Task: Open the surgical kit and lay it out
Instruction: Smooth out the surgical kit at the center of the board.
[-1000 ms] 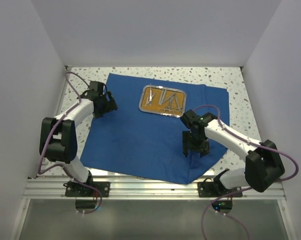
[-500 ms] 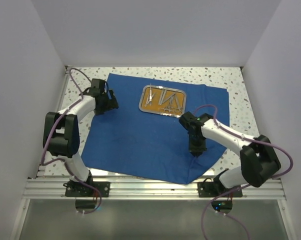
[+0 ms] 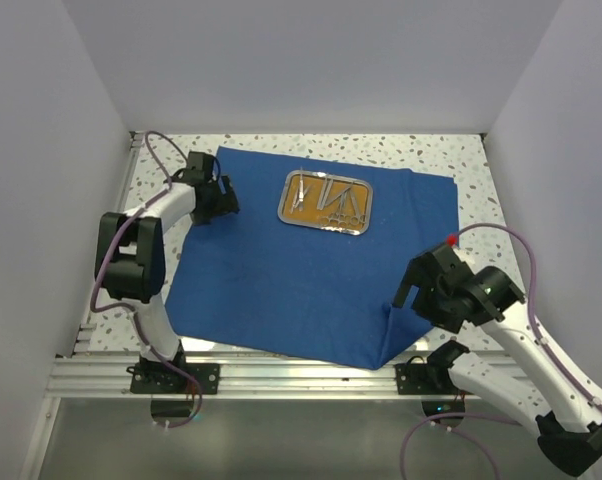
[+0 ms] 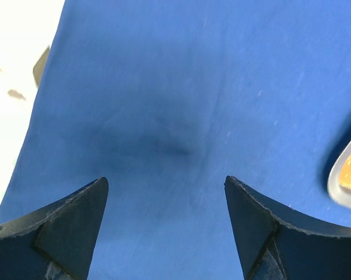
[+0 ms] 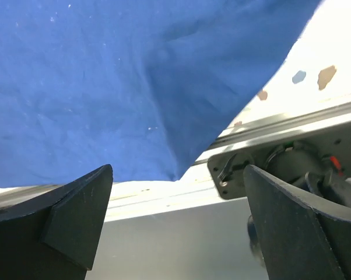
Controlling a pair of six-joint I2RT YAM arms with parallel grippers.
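Note:
The surgical kit's blue cloth wrap [image 3: 291, 270] lies spread out on the speckled table. A steel tray [image 3: 326, 202] with an orange-brown inside sits on its far middle and holds several thin silvery instruments [image 3: 331, 200]. My left gripper [image 3: 219, 197] hovers open over the cloth's far left edge. In the left wrist view the left gripper [image 4: 167, 181] has only blue cloth [image 4: 181, 105] between its fingers, with the tray's rim [image 4: 346, 182] at the right. My right gripper [image 3: 409, 292] hangs raised by the cloth's near right corner. In the right wrist view the right gripper [image 5: 178, 169] is open and empty above that corner [image 5: 134, 87].
An aluminium rail [image 3: 301, 375] runs along the table's near edge, carrying both arm bases [image 3: 426, 375]. The rail [image 5: 292, 125] and a base mount [image 5: 269, 163] show under the right gripper. White walls close in the left, back and right. The cloth's near right corner is creased [image 3: 386, 335].
The right arm pulled back from the cloth toward the near right and rose; its gripper shut, then opened. The left gripper crept a little farther along the cloth's left edge.

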